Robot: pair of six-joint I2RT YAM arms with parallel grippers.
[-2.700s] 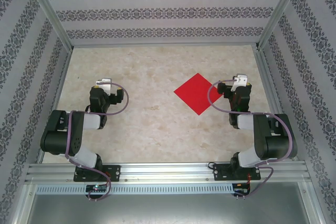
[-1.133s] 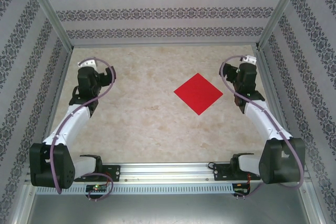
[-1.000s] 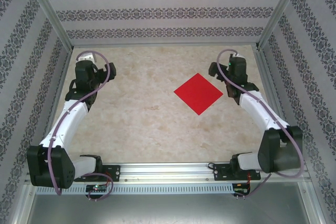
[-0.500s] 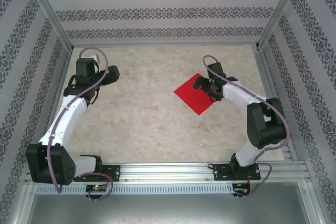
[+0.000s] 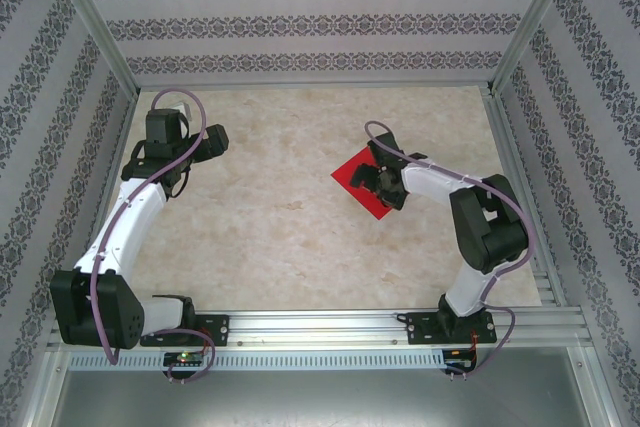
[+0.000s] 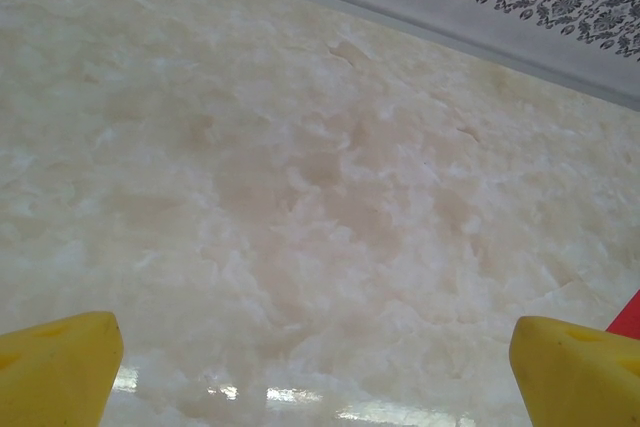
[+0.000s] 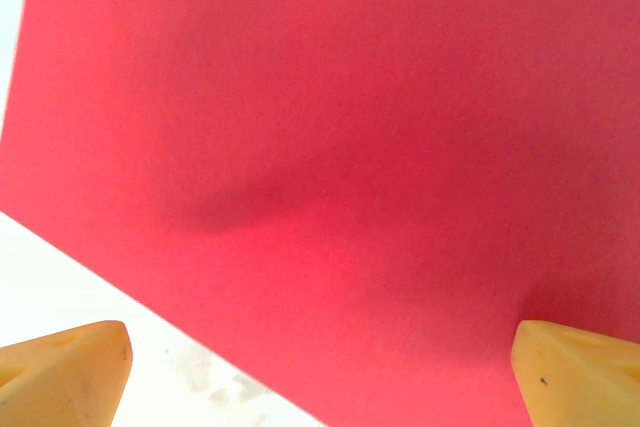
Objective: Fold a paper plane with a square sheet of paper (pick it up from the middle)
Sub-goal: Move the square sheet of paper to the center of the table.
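The square sheet of paper (image 5: 349, 175) is bright red and lies flat on the table like a diamond, right of centre. My right gripper (image 5: 375, 177) hovers over its middle, jaws wide open and empty. In the right wrist view the red sheet (image 7: 340, 147) spreads close below, with the yellow fingertips (image 7: 60, 367) far apart over its near edge. My left gripper (image 5: 212, 139) stands open at the far left, well away from the sheet. In the left wrist view its yellow fingertips (image 6: 55, 367) frame bare table, and a red corner of the sheet (image 6: 630, 317) peeks in at the right edge.
The marble-patterned table (image 5: 280, 217) is boxed in by patterned walls (image 5: 320, 27) at the back and both sides. A metal rail (image 5: 320, 327) carrying the arm bases runs along the near edge.
My right arm swung left and came down over the red sheet. The left arm rose at the far left and then held still.
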